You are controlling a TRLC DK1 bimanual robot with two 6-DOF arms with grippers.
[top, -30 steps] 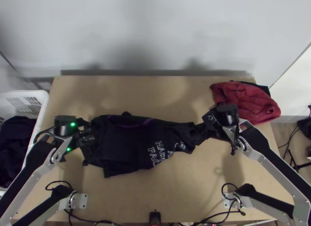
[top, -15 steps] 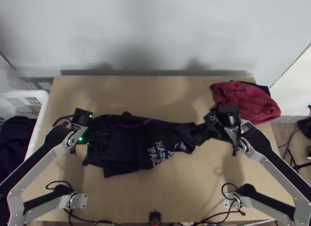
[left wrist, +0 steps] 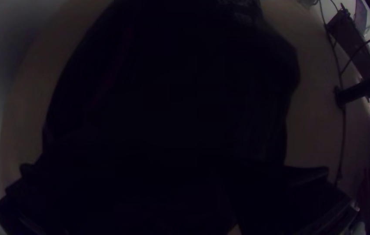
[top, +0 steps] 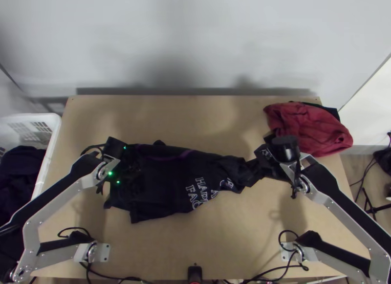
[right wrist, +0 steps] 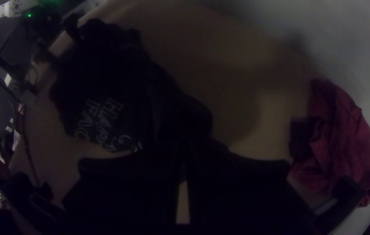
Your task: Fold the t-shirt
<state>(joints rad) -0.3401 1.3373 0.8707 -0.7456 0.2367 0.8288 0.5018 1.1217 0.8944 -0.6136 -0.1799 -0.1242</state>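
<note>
The black t-shirt (top: 168, 186) lies bunched lengthwise across the table, white lettering toward its right part and a purple line along its far side. Over its left end is my left gripper (top: 133, 174); in the left wrist view the fingers of the left gripper (left wrist: 174, 180) stand wide apart above dark cloth. At the shirt's narrow right end is my right gripper (top: 249, 171). The right wrist view shows the right gripper (right wrist: 184, 163) closed on gathered cloth of the t-shirt (right wrist: 119, 87), whose lettered part spreads out beyond.
A red cloth (top: 310, 127) lies crumpled at the table's back right, on top of a dark one. A white basket (top: 54, 132) holding dark cloth stands off the left edge. Bare wood (top: 234, 235) shows at the near side, with cables around the arm bases.
My left gripper has moved right, from the shirt's left edge to over its left end. The right gripper and the shirt have barely changed place.
</note>
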